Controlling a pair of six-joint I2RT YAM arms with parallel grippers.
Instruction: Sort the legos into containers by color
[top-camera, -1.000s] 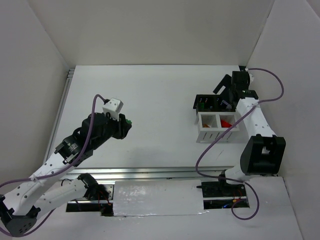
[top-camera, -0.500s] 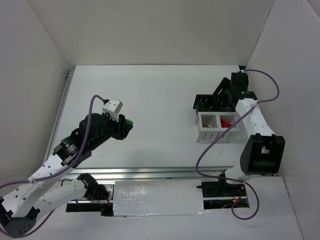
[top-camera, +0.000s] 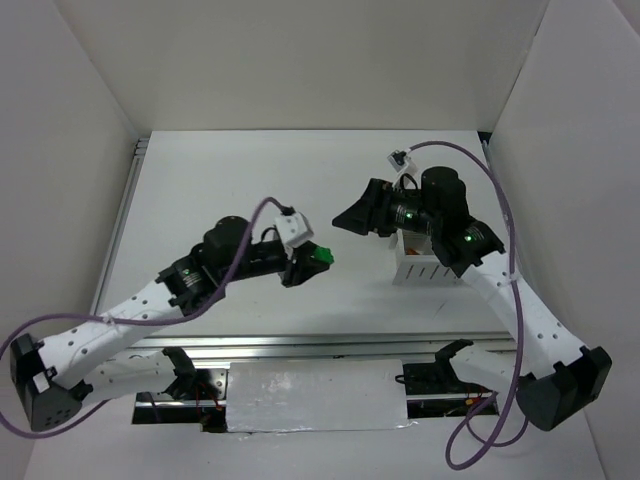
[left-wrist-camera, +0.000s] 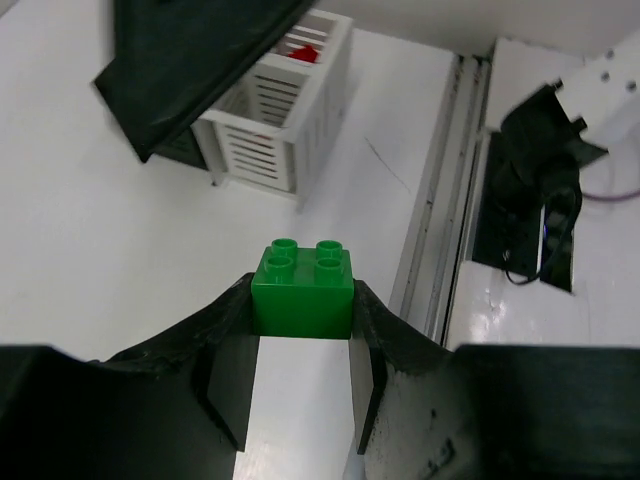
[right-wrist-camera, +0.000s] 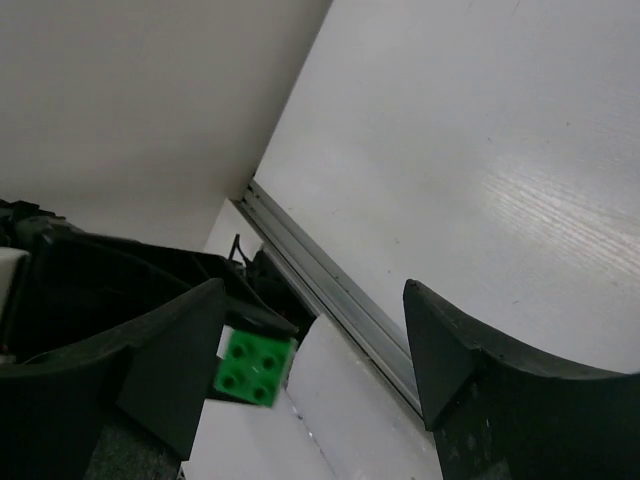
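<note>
Claws: left claw (left-wrist-camera: 301, 303) clamps a green lego (left-wrist-camera: 302, 284) above the bench (top-camera: 250, 180); right claw (right-wrist-camera: 315, 335) gapes, released, near the white container (left-wrist-camera: 268, 152).

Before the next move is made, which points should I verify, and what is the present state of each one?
1. Green plastic toy brick held by the left end effector: ok.
2. Right end effector open, nothing between its fingers: ok.
3. Brick seen between those fingers in the right wrist view: ok.
4. White slotted plastic bin in view, a red piece in one cell: ok.
5. Cell meant for green bricks in view: cannot tell; the right arm covers that area from above.
</note>
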